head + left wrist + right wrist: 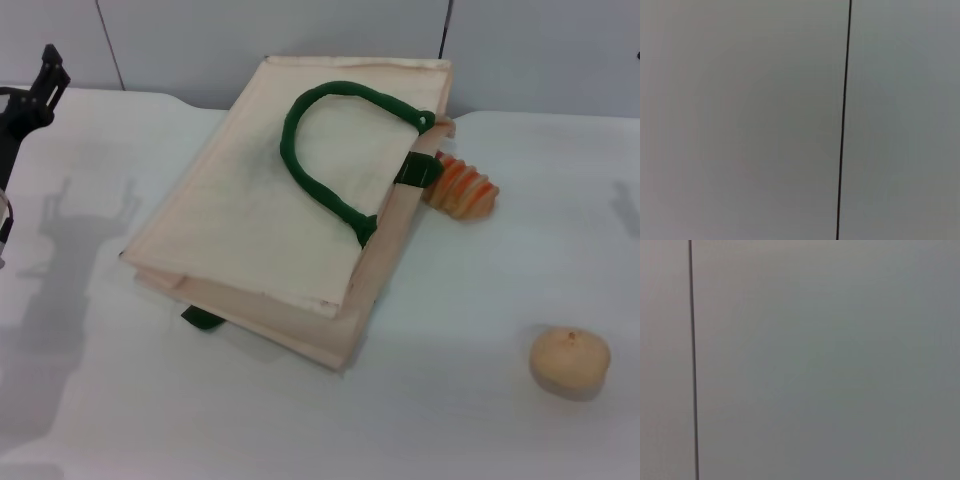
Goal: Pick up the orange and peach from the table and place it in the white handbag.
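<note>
Nearest my head camera sits a pale tan round fruit (569, 361) on the table (470, 300), off toward my right. Behind it the white handbag (270, 220) lies flat, its green handle (330, 150) looped on top, and a striped orange-and-cream roll (463, 187) rests touching the bag's right edge near the green tab.

Neither the orange nor the peach shows anywhere in my views; they may be inside the bag or outside the field, and I cannot say which. The left tool (40, 85) is raised at the far left edge of the head view, well apart from the bag, and it is released. The right tool is out of sight, and both wrist cameras face only a blank grey wall with a dark seam.

My worry from here: with the target fruits unseen, I could mistake the tan fruit for the peach, or the striped roll for the orange. The bag also lies flat with its mouth closed, so anything dropped on it would likely roll off.
</note>
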Robot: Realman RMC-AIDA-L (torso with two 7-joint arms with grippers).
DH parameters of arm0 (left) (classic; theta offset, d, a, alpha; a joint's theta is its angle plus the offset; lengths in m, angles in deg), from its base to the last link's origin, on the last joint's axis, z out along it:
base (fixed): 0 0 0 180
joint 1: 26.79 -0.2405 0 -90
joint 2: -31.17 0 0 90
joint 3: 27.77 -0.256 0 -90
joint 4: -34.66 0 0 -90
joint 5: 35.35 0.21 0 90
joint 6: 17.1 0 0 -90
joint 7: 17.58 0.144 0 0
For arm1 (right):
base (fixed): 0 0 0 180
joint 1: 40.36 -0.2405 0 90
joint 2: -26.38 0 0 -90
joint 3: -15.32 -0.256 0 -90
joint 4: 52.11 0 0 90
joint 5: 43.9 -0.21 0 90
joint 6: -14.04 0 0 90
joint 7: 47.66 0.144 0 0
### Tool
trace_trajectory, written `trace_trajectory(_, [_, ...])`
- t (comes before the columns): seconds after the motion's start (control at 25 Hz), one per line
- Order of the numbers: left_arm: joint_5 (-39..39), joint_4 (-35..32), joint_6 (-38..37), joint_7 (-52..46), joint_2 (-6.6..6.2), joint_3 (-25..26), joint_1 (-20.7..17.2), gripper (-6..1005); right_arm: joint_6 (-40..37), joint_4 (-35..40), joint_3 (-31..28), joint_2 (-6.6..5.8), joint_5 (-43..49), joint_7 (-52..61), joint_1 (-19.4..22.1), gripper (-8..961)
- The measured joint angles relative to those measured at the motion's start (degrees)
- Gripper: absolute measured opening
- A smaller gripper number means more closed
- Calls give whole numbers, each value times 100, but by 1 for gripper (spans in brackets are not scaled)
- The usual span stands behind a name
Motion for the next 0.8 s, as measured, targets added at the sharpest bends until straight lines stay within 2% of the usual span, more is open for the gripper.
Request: trace_trajectory(0.8, [20,5,638,-7,3,-15,-101,876,18,38,46,10,2,-11,-14,891])
